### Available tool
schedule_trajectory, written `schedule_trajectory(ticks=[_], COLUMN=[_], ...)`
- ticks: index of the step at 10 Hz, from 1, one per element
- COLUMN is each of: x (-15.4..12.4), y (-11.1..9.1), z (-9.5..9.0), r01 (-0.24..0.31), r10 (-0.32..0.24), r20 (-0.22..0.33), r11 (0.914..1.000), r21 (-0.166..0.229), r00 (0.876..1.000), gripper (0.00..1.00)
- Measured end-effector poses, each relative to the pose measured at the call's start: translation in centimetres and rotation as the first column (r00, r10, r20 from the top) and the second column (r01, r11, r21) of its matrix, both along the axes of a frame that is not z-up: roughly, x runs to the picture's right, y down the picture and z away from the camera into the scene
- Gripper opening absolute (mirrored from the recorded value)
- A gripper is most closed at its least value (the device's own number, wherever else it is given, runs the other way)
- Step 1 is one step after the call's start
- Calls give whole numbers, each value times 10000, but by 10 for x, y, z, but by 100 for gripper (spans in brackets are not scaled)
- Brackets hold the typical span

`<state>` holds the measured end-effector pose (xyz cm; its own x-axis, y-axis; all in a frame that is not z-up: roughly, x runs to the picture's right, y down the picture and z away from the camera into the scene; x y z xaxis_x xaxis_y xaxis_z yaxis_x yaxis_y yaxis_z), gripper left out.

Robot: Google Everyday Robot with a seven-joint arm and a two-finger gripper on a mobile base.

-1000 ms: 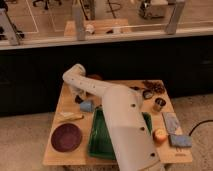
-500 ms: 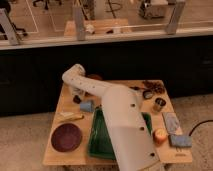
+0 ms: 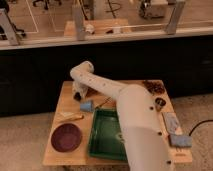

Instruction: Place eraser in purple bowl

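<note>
The purple bowl [image 3: 66, 137] sits at the front left corner of the wooden table [image 3: 65, 90]. My white arm reaches from the lower right across the table to its back left. The gripper [image 3: 78, 95] hangs dark below the wrist, close over the table's back left part, well behind the bowl. A black eraser does not show apart from the dark gripper; it may be hidden under it. A light blue wedge-shaped thing [image 3: 86, 106] lies just in front of and right of the gripper.
A green tray [image 3: 102, 135] lies in the middle front, right of the bowl. A flat yellowish thing [image 3: 70, 117] lies behind the bowl. A blue sponge [image 3: 180, 141], a dark cup [image 3: 159, 103] and a brown item [image 3: 152, 86] are on the right side.
</note>
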<state>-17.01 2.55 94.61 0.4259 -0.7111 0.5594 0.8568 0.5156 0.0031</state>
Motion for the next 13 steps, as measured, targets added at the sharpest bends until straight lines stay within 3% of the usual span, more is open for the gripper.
schedule_trajectory(ticks=[3,5,6,8,10,12,13], x=[2,2,1,-3,-5,-2,-1], y=[-19,-15,-7,12,25,32,32], z=[-56,-96,-110,-134,-142,-149,-150], r01=[-338,-136,61,572,644,621,605], r10=[301,53,-145,-655,-659,-709,-713], r20=[1418,2405,2942,4096,4813,5417,5471], r11=[9991,9994,9995,9978,9977,9975,9975], r21=[242,327,294,324,197,346,378], r00=[9894,9706,9556,9099,8741,8376,8340], gripper=[36,36,36,36,36,36,34])
